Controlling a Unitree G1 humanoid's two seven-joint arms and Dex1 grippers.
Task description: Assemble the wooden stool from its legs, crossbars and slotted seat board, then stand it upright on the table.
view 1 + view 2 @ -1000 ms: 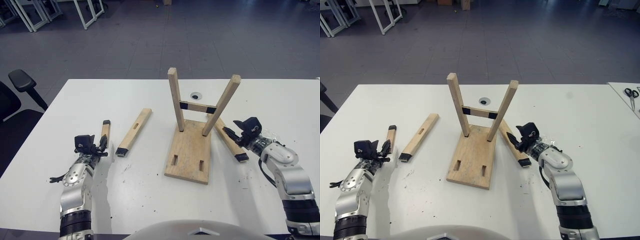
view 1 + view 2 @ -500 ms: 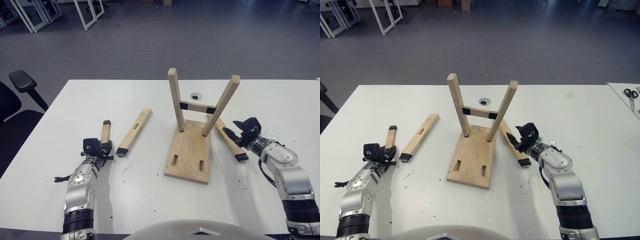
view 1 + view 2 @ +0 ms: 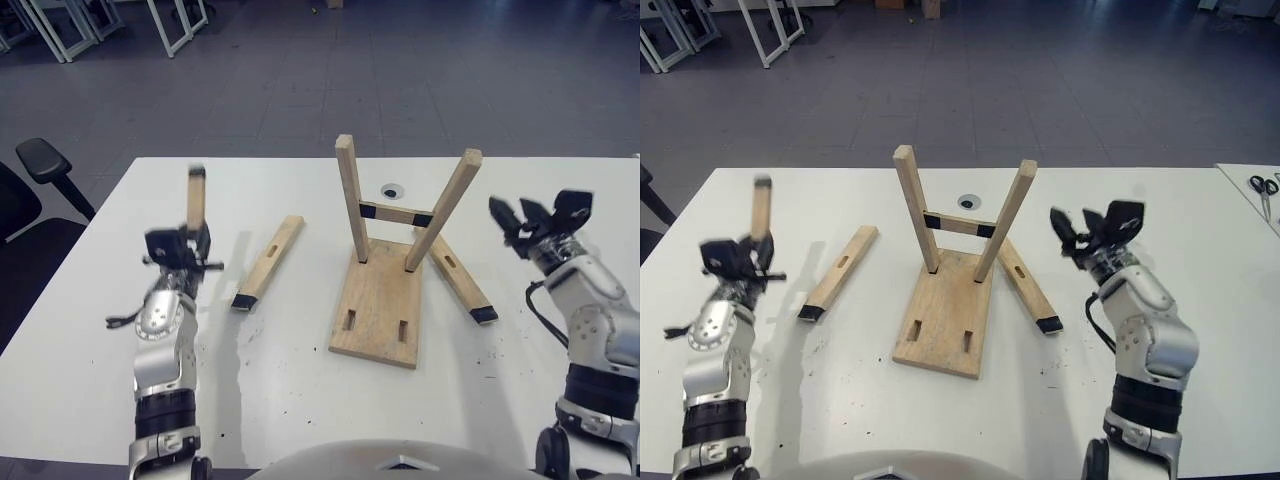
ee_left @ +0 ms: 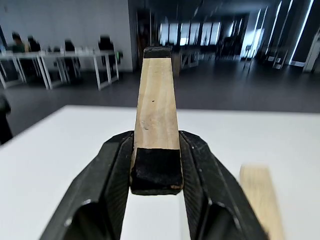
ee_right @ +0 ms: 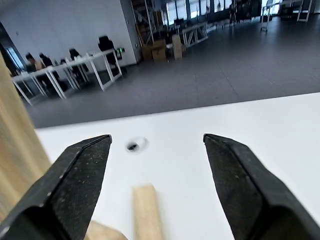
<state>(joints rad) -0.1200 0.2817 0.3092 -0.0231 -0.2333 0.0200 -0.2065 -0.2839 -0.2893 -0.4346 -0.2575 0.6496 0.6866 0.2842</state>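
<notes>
At the left of the frame the left gripper [image 3: 186, 248] is held above the table [image 3: 300, 400], jaws clamped on the lower end of a crossbar [image 3: 196, 198] whose long axis points forward, tilted somewhat up. At the right edge the right gripper [image 3: 522, 216] hovers, jaws spread wide, holding nothing. The seat board [image 3: 380, 305] lies flat at centre

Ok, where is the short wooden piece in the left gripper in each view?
Left eye view: short piece pointing forward at left, in the left gripper.
Right eye view: pointing forward at far left.
Left wrist view: centre, between the fingers.
Shared landmark: the loose leg lying beside it.
</notes>
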